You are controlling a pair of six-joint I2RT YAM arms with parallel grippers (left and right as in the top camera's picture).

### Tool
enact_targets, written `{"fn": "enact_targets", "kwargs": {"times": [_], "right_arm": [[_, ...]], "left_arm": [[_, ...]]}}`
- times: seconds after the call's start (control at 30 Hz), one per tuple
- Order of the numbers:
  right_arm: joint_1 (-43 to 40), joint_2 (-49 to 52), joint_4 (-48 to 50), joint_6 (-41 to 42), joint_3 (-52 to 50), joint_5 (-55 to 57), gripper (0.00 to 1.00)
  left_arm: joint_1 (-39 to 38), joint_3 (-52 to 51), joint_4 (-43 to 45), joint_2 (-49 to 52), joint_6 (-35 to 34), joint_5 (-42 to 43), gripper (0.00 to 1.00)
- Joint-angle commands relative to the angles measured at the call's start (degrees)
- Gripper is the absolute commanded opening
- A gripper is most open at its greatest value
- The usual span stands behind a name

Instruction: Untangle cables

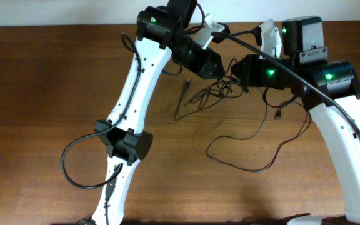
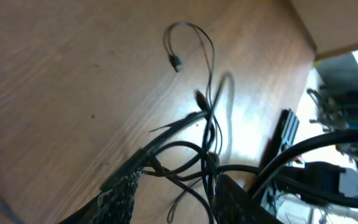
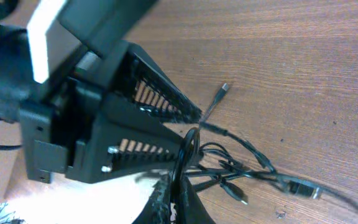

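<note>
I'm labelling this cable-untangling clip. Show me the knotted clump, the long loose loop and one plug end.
knotted clump (image 1: 211,94): overhead view, middle of the tangle.
long loose loop (image 1: 252,169): overhead view, its lowest bend.
plug end (image 3: 224,88): right wrist view, its metal tip.

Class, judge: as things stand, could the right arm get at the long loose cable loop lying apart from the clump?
Probably yes: the loop lies alone on bare table on that arm's side, nothing over it. The right gripper sits at the clump and may need freeing first.
</note>
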Motion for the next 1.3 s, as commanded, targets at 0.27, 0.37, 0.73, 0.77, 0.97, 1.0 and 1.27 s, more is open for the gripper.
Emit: {"fn": "enact_targets", "kwargs": {"times": [0.27, 0.37, 0.73, 0.77, 0.97, 1.0, 1.27], "right_arm": [[0.26, -0.04, -0.13, -0.11, 0.04, 0.52, 0.04], [0.24, -0.04, -0.13, -0.09, 0.04, 0.52, 0.04], [0.26, -0.04, -0.9, -0.09, 0.04, 0.5, 0.04], [0.26, -0.04, -0.96, -0.09, 0.04, 0.5, 0.04], [0.26, 0.17, -0.98, -0.09, 0.04, 0.5, 0.04], [0.26, 0.17, -1.01, -0.09, 0.04, 0.5, 0.04], [0.24, 0.2, -0.15, 3.28, 0.04, 2.23, 0.04]], "left_arm": [[1.88, -0.28, -2.6, 3.32, 12.33, 2.75, 0.47], [1.11, -3.13, -2.58, 3.34, 12.33, -0.09, 0.42], [-0.59, -12.35, 6.84, 3.72, -5.33, -26.93, 0.37], [-0.31, -12.35, 7.15, 3.69, -9.53, -32.98, 0.37], [4.09, -11.17, 5.81, 1.03, -12.46, -27.93, 0.29], [4.96, -10.78, 5.73, -0.26, -12.44, -25.42, 0.3], [11.23, -9.92, 0.98, -15.65, -10.32, -23.69, 0.38]]}}
